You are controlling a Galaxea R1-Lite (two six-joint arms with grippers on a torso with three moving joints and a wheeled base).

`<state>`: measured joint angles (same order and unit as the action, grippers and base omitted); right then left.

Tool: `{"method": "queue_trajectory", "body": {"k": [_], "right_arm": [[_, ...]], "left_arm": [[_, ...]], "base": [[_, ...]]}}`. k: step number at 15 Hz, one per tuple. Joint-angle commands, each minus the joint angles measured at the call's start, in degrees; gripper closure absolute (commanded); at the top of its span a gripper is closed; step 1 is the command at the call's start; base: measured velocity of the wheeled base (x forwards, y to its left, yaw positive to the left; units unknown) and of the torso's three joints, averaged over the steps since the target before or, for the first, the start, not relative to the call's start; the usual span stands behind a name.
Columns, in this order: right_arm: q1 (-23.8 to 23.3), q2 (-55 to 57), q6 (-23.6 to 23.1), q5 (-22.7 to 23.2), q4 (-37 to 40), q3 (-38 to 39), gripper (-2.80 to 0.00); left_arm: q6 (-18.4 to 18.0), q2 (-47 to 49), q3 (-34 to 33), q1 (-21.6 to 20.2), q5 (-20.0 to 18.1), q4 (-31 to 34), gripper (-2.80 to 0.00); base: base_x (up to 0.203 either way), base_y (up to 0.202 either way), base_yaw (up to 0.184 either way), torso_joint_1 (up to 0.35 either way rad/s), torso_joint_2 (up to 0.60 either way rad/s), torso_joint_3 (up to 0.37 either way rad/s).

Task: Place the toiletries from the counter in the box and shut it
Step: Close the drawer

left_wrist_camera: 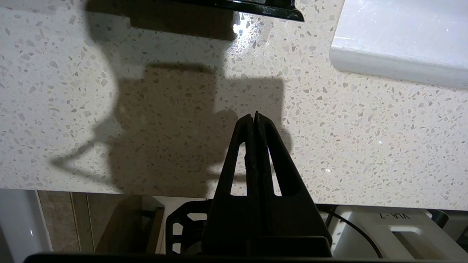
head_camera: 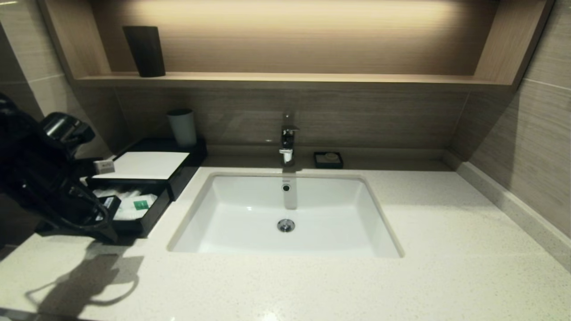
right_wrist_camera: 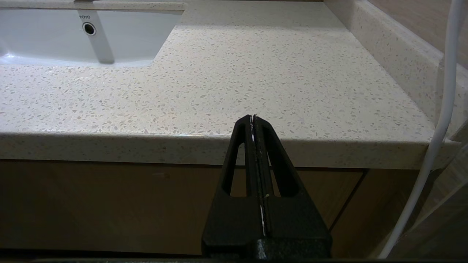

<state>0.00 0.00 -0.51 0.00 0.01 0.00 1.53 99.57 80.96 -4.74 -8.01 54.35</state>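
Observation:
The black box (head_camera: 178, 171) with a white top panel stands at the counter's (head_camera: 446, 249) left end. Its drawer (head_camera: 149, 218) is pulled out toward me. Inside lie pale packets, the toiletries (head_camera: 131, 206), one showing a green label. My left arm (head_camera: 44, 178) hangs just in front of the drawer. My left gripper (left_wrist_camera: 255, 115) is shut and empty, pointing down at bare counter (left_wrist_camera: 365, 146), with the box's edge (left_wrist_camera: 263, 9) just beyond it. My right gripper (right_wrist_camera: 253, 117) is shut and empty, low before the counter's front edge (right_wrist_camera: 146, 148).
A white basin (head_camera: 348, 214) is sunk into the middle, with a chrome tap (head_camera: 287, 140) behind it. A small black soap dish (head_camera: 328, 159) sits by the tap. A pale cup (head_camera: 182, 128) stands on the back of the box. A dark tumbler (head_camera: 145, 50) stands on the wooden shelf.

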Motion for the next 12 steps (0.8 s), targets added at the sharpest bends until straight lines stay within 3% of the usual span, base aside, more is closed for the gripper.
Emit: {"method": "queue_trajectory", "body": {"k": [1, 12], "right_arm": [[0.0, 0.0, -0.02, 0.0, -0.01, 0.0, 0.0], [0.0, 0.0, -0.02, 0.0, -0.01, 0.0, 0.0]], "left_arm": [[0.05, 0.88, 0.1, 0.0, -0.08, 0.32, 0.0], [0.14, 1.81, 0.92, 0.0, 0.1, -0.32, 0.0]], "base": [[0.0, 0.0, 0.0, 0.0, 0.0, 0.0], [0.0, 0.0, 0.0, 0.0, 0.0, 0.0]]}}
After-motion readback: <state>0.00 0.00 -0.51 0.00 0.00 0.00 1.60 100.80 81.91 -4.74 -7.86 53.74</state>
